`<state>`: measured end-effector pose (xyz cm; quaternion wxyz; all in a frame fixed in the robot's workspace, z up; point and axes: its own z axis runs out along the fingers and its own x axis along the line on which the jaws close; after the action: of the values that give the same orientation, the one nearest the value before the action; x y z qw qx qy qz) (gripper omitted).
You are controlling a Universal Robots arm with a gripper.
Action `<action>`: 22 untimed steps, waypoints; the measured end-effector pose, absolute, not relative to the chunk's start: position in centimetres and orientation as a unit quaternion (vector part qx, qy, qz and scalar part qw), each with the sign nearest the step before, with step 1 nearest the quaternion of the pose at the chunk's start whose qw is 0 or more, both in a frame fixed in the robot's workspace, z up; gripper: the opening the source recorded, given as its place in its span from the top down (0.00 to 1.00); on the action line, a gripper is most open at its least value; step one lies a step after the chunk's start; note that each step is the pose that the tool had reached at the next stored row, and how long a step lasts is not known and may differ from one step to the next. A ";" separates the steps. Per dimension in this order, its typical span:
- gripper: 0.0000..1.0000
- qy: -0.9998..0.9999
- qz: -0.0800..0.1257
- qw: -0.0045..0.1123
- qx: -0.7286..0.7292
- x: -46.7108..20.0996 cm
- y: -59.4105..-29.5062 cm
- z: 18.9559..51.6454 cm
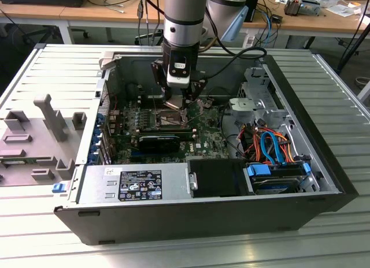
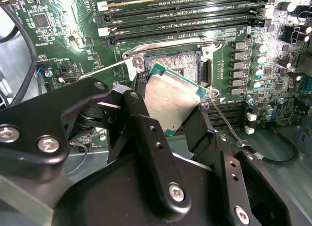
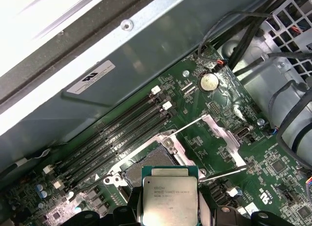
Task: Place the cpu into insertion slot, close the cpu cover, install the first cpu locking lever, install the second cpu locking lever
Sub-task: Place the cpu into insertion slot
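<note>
My gripper (image 2: 170, 111) is shut on the cpu (image 2: 171, 100), a small square chip with a silver-grey top, pinched by its edges between two black fingers (image 2: 141, 114). The cpu (image 3: 169, 196) hangs tilted just above the near edge of the insertion slot (image 2: 178, 60), apart from it. That slot (image 3: 139, 168) is a dark square socket with a silvery rim, partly hidden by the chip. The cpu cover (image 3: 222, 134) is swung open beside the slot. Two thin locking levers (image 2: 225, 121) stand released. In the exterior view the gripper (image 1: 182, 103) hovers over the green board (image 1: 199, 135).
Long black memory slots (image 2: 185, 16) run along the socket's far side. A grey case wall (image 3: 146, 65) rises behind them. Cables and a drive cage (image 1: 263, 100) crowd the exterior view's right. A silver-grey power supply (image 1: 139, 184) sits at the case front. A grey fixture (image 1: 40, 135) lies outside.
</note>
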<state>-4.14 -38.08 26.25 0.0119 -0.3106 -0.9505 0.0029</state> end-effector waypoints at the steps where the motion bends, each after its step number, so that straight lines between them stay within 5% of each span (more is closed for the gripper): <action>1: 0.45 -0.950 0.003 0.012 -0.312 -4.1 -38.1 26.2; 22: 0.45 -0.937 0.002 0.012 -0.348 -4.1 -38.1 26.2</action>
<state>-4.14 -38.08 26.23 0.0120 -0.3482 -0.9373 0.0024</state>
